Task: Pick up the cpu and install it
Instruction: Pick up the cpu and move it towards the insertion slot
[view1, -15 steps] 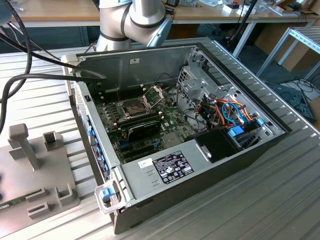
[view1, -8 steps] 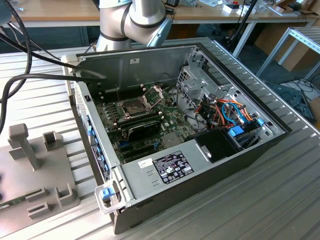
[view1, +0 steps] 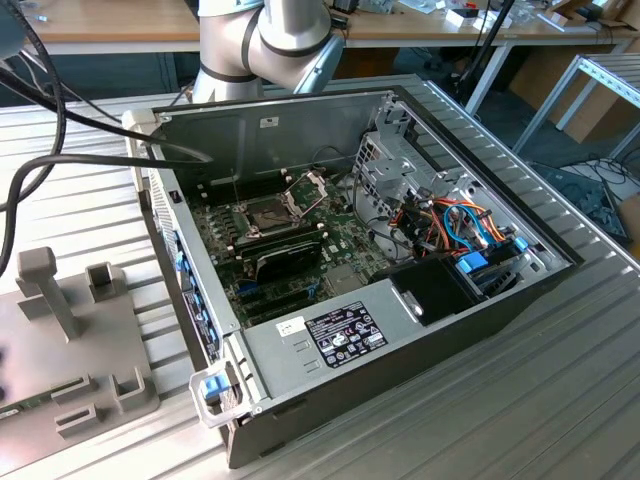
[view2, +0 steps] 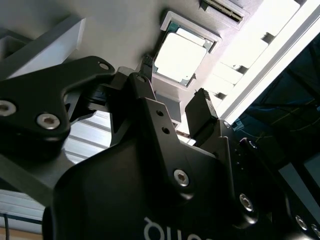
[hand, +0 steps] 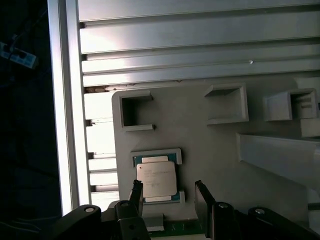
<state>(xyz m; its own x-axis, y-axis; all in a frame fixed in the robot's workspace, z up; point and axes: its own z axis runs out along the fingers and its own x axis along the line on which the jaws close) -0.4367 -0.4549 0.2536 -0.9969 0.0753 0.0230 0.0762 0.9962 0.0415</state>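
Cpu (hand: 156, 179) near half-open tool (hand: 168, 192)

The arm (view1: 272, 40) was built of rounded silver-grey joints, and the gripper (view2: 175, 82) of matte black links fastened with silver screws (view2: 181, 176) and marked in white.

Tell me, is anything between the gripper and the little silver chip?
No. In the first wrist view the open gripper is close to the chip, which lies in its grey holder, and nothing shows between them.
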